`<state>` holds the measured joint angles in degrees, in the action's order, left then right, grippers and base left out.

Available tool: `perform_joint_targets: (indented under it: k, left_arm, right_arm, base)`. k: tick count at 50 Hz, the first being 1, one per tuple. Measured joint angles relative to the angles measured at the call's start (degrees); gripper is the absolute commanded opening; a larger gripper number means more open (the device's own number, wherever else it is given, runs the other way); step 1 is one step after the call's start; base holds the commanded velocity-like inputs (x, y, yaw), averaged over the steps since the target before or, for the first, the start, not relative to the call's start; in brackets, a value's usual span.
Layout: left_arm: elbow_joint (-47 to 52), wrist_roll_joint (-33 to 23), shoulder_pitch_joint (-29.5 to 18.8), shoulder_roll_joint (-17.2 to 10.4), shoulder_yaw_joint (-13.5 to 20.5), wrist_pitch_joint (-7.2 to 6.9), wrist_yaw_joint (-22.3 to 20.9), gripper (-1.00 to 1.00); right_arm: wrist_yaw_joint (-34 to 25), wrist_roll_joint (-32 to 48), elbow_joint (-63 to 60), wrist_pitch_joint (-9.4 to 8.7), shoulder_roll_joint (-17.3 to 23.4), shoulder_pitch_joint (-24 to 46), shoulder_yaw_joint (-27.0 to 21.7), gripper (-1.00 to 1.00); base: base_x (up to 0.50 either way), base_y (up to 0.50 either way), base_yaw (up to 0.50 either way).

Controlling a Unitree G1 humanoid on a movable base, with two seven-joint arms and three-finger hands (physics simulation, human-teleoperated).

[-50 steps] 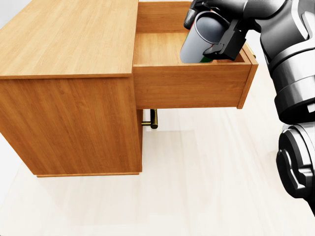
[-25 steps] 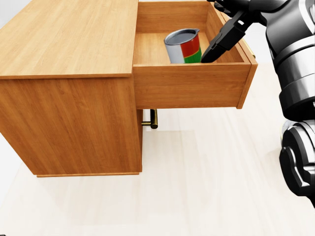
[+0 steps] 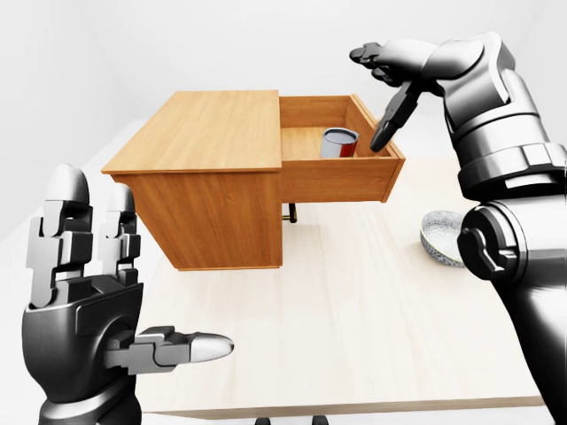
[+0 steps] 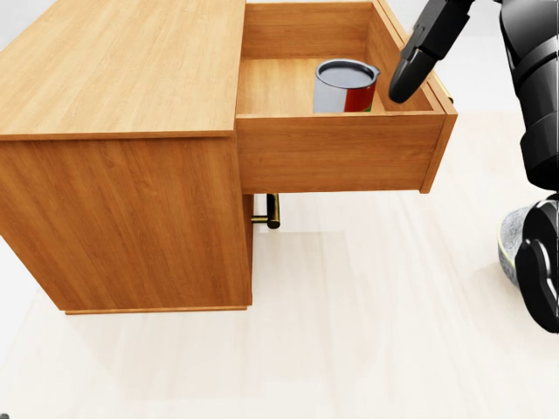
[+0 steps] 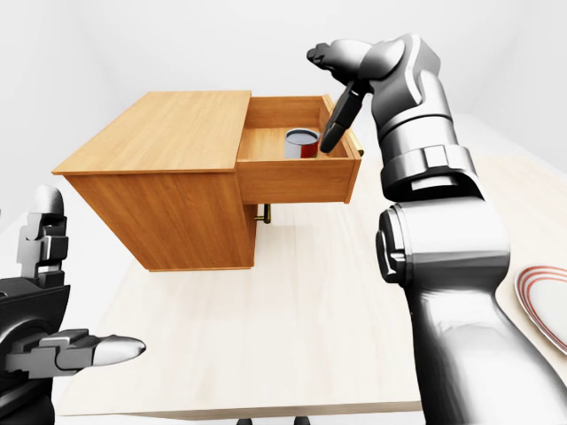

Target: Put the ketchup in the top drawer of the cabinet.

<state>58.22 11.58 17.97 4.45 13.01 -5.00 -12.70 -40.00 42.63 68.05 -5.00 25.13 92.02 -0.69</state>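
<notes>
Ketchup (image 4: 346,85) stands upright inside the open top drawer (image 4: 336,153), toward its right side, near the drawer face. Right hand (image 3: 385,84) is released, fingers spread above the drawer's right wall, not touching the can. Good finish as I judge it: lift that hand straight up clear of the wall so it doesn't clip the can or the drawer. Drawer holds only the ketchup. Cabinet (image 3: 208,177) sits on the counter (image 3: 354,301). Left hand (image 3: 97,292) is open, empty, low at left. Bowl (image 3: 440,235) at right, contents unclear.
</notes>
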Motion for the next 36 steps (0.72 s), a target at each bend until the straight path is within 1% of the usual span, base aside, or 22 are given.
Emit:
perform_joint_targets:
  k: [13, 21, 29, 33, 36]
  left_arm:
    - [-0.07, -0.08, 0.02, -0.02, -0.12, 0.0, 0.12, 1.0]
    - [-0.05, -0.1, 0.2, 0.01, -0.24, 0.0, 0.09, 1.0]
    - [0.14, -0.08, 0.47, 0.06, -0.35, 0.0, -0.02, 1.0]
    - [0.43, -0.01, 0.74, 0.12, -0.37, 0.0, -0.13, 1.0]
    - [0.74, 0.05, 1.01, 0.2, -0.38, 0.0, -0.25, 1.0]
  right_arm:
    - [0.0, 3.25, -1.31, 0.0, 4.06, 6.97, -0.04, 1.0]
    - [0.0, 5.0, -3.03, 0.0, 6.58, 9.66, -0.67, 1.0]
    - [0.0, 5.74, -6.8, 0.0, 9.24, 10.89, -1.69, 1.0]
    - [0.0, 5.4, -11.07, 0.0, 11.0, 10.25, -2.08, 1.0]
    - [0.0, 3.18, -16.04, 0.0, 13.11, 8.69, -1.19, 1.0]
  base:
    - [0.0, 0.0, 0.0]
    - [0.0, 0.0, 0.0]
    - [0.0, 0.0, 0.0]
    - [0.0, 0.0, 0.0]
    - [0.0, 0.0, 0.0]
